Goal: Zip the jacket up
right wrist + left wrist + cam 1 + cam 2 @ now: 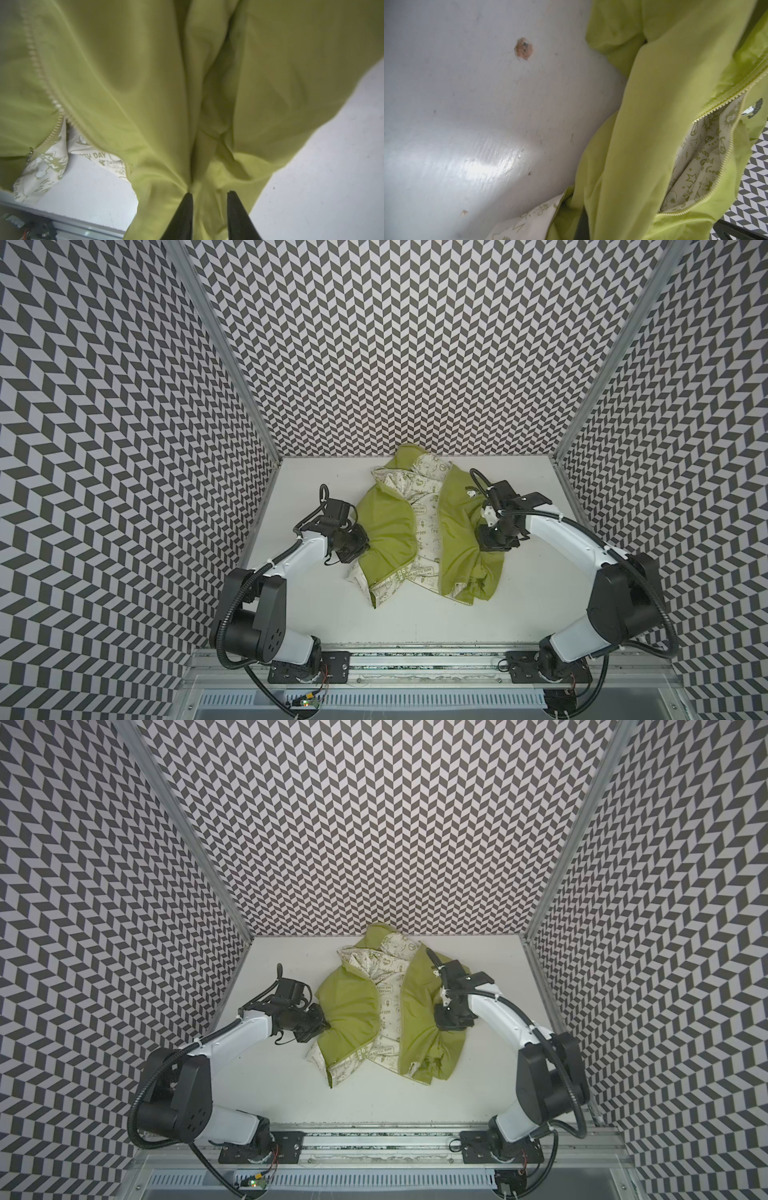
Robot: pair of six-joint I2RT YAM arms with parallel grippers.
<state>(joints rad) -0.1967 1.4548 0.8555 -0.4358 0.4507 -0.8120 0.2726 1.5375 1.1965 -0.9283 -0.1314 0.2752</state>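
Observation:
The olive-lime jacket [386, 526] [349, 1006] lies crumpled and unzipped on the white table, with its cream doodle lining [428, 506] showing down the middle. My left gripper [360, 545] [325, 1025] is shut on the fabric at the jacket's left edge; in the left wrist view the cloth [643, 145] hides the fingers. My right gripper [492, 547] [451, 1025] [209, 193] points down on the jacket's right side. Its jaws stand apart, with a loose fold of green fabric [207, 207] between them. Zipper teeth [726, 93] [41, 74] run along both open front edges. The chest logo [469, 491] faces up.
The white table [540, 593] is boxed in by chevron-patterned walls [415, 344] at the back and both sides. An aluminium rail [415, 659] with both arm bases runs along the front edge. A brown chip [523, 48] marks the tabletop near the left gripper.

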